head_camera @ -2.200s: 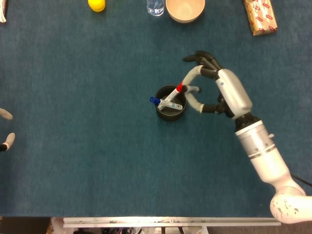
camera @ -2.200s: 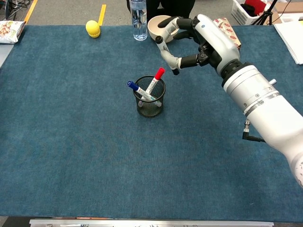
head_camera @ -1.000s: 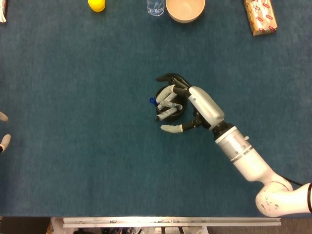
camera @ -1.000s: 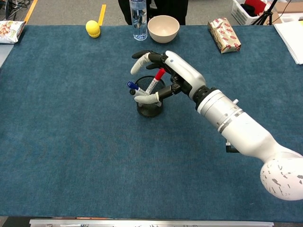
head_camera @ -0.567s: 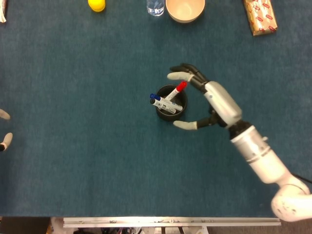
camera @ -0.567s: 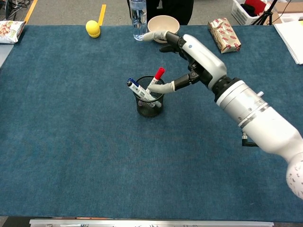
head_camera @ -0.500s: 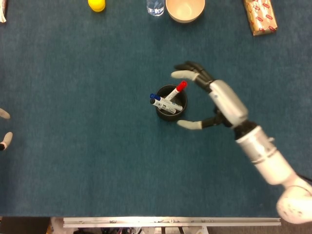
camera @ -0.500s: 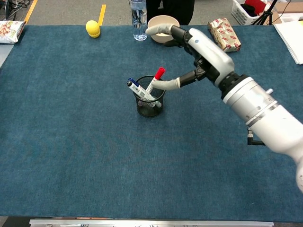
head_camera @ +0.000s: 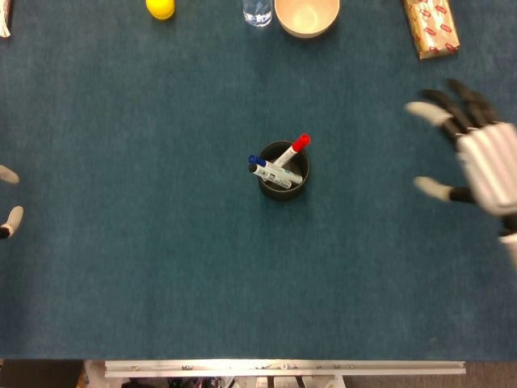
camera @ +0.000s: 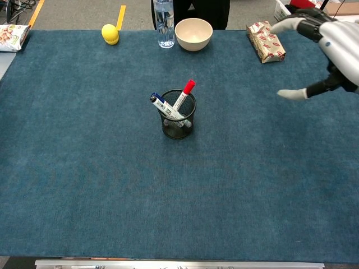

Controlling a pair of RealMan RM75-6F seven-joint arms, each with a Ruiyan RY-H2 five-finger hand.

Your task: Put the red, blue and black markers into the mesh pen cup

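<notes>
The mesh pen cup (camera: 178,120) stands mid-worktop (camera: 84,168) with the red marker (camera: 184,94) and blue marker (camera: 162,105) leaning out over its rim; a third marker, black-capped, leans out beside the blue one. The right hand (head_camera: 475,153) hangs well apart at the right edge, fingers (head_camera: 428,112) spread and empty. Only the left hand's (head_camera: 6,212) fingertips show, so I cannot tell their state. A careless sweep across could catch the protruding markers and tip the light cup. Far off sit a bowl (camera: 193,33), water bottle (camera: 164,19), yellow ball (camera: 110,33) and wrapped packet (camera: 266,41); none obstructs.
</notes>
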